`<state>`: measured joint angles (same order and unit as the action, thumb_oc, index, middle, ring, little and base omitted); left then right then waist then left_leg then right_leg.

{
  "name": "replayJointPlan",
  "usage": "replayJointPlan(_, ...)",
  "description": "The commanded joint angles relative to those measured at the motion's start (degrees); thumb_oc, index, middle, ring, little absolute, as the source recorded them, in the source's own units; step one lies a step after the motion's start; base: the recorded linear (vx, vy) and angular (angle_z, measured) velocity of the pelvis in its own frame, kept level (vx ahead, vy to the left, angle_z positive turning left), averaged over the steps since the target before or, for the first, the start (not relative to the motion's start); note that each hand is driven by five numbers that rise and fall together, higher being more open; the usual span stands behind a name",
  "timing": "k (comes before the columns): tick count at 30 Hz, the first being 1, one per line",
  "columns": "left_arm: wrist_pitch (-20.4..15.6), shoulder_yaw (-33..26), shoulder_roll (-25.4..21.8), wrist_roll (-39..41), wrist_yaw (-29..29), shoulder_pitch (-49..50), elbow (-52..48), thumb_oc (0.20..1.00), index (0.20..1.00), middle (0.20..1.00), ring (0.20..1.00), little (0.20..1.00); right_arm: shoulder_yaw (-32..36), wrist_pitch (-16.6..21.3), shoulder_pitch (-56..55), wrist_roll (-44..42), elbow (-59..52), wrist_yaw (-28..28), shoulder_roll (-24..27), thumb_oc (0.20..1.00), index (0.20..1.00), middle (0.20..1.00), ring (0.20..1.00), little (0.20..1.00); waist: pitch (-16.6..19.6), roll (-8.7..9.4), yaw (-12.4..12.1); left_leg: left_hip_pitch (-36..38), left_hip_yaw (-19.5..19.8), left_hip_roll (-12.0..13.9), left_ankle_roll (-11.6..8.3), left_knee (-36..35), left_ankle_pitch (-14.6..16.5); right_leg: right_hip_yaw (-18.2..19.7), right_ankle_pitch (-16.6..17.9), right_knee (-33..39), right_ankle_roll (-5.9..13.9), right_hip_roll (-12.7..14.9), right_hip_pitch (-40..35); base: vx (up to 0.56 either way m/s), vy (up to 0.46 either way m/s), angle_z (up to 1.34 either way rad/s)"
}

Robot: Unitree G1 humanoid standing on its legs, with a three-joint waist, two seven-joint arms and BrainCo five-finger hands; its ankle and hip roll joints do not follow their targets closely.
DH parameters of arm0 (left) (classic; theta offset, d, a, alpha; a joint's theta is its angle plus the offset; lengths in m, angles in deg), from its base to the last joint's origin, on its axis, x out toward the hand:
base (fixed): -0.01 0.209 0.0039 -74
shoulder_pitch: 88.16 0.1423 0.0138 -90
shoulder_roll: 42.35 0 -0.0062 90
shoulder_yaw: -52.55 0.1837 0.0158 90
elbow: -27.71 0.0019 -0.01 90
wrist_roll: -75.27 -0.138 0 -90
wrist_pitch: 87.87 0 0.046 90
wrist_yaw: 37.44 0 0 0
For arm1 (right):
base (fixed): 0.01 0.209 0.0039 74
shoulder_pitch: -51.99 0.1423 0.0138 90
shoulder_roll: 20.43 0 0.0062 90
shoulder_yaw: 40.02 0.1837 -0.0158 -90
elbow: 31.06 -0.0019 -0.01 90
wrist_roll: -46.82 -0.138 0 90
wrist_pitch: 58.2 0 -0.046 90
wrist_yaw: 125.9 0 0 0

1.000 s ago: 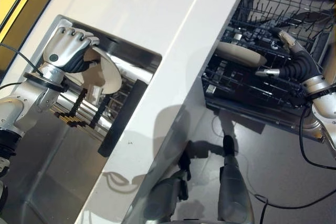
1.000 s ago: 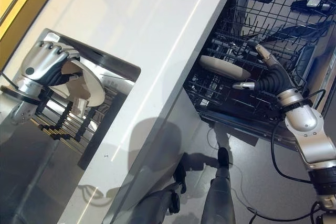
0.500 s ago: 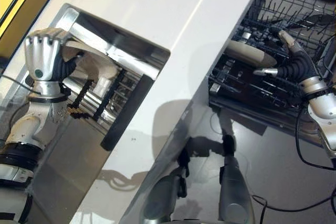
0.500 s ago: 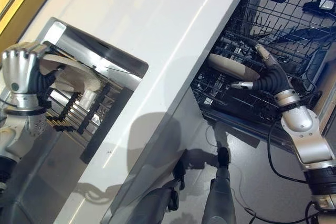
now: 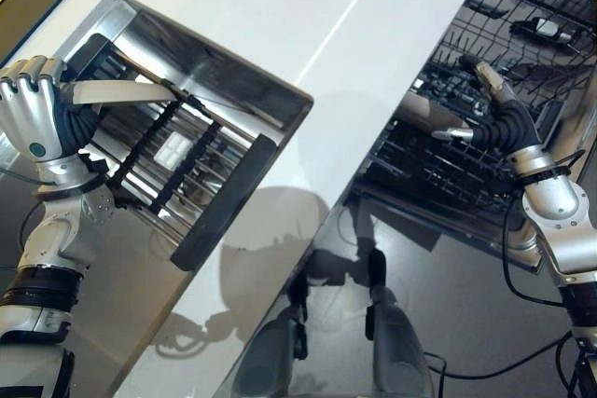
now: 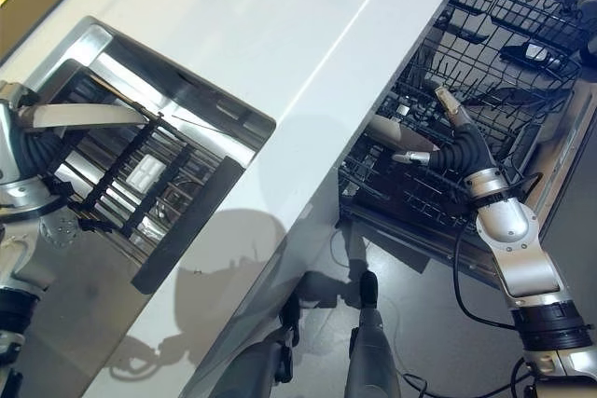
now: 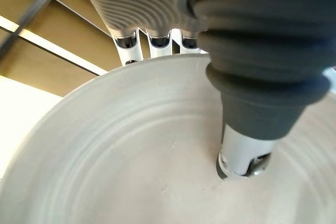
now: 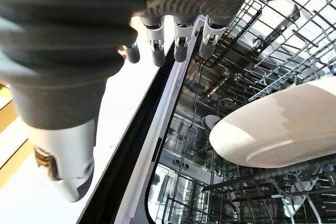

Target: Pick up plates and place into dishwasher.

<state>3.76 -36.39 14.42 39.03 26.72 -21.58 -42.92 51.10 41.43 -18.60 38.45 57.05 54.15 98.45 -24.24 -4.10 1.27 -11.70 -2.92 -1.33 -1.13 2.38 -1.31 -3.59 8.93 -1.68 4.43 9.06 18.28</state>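
Note:
My left hand (image 5: 33,107) holds a pale round plate (image 5: 121,92) edge-on over the sink's left end. The left wrist view has the thumb (image 7: 247,145) pressed on the plate's face (image 7: 131,156) and the fingers curled behind its rim. A second pale plate (image 5: 422,111) stands in the dishwasher's lower rack (image 5: 438,174). My right hand (image 5: 499,123) hovers just beside that plate, fingers straight and holding nothing. In the right wrist view the racked plate (image 8: 283,129) lies past the fingertips, apart from them.
A steel sink (image 5: 215,53) is set in the white counter (image 5: 317,16), with a black dish rack (image 5: 177,151) inside it. The dishwasher's wire racks stretch to the right, and the upper one (image 5: 541,6) carries dark utensils. Grey floor lies below.
The camera has shifted. My left hand has lifted the plate out of the sink's rack and turned it edge-on. The right hand stays beside the racked plate.

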Motion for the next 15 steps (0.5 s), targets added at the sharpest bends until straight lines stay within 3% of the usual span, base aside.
replayJointPlan(1, 0.1, -4.1, -2.7, 3.0, 4.5, -1.7, -0.7, 0.200, 0.200, 0.200, 0.200, 0.200, -0.1, 3.0, -0.1, 1.1, -5.3, -2.2, -1.8, 1.000, 1.000, 1.000, 1.000, 1.000, 2.5, 3.66, -1.4, -2.1, 2.6, 0.2, -0.38, 1.5, 1.5, -0.9, -6.0, -5.6, 4.12, 3.6, -0.5, -0.02, -0.043, -0.03)
replayJointPlan(8, -5.1, -10.7, 0.4, 8.5, 6.4, 3.0, -4.6, 0.200, 0.200, 0.200, 0.200, 0.200, 0.7, 5.7, -3.6, 1.0, -5.3, -2.1, -4.0, 1.000, 1.000, 1.000, 1.000, 1.000, 6.1, 3.95, -2.6, 1.9, 2.9, 0.9, -0.52, -1.0, 1.9, -2.3, -6.9, -3.6, 3.92, 3.2, -5.0, 0.02, -0.045, 0.00)
replayJointPlan(15, -8.1, -14.8, 2.3, 11.0, 3.7, 8.8, -9.2, 0.200, 0.200, 0.200, 0.200, 0.200, 2.3, 8.3, -8.9, -1.5, -5.8, 0.5, -5.4, 1.000, 1.000, 1.000, 1.000, 1.000, 11.6, 4.11, -3.2, 7.5, 3.5, 1.8, -0.68, -3.2, 2.4, -2.8, -8.7, -2.5, 3.62, 2.2, -10.9, 0.10, -0.074, 0.02)
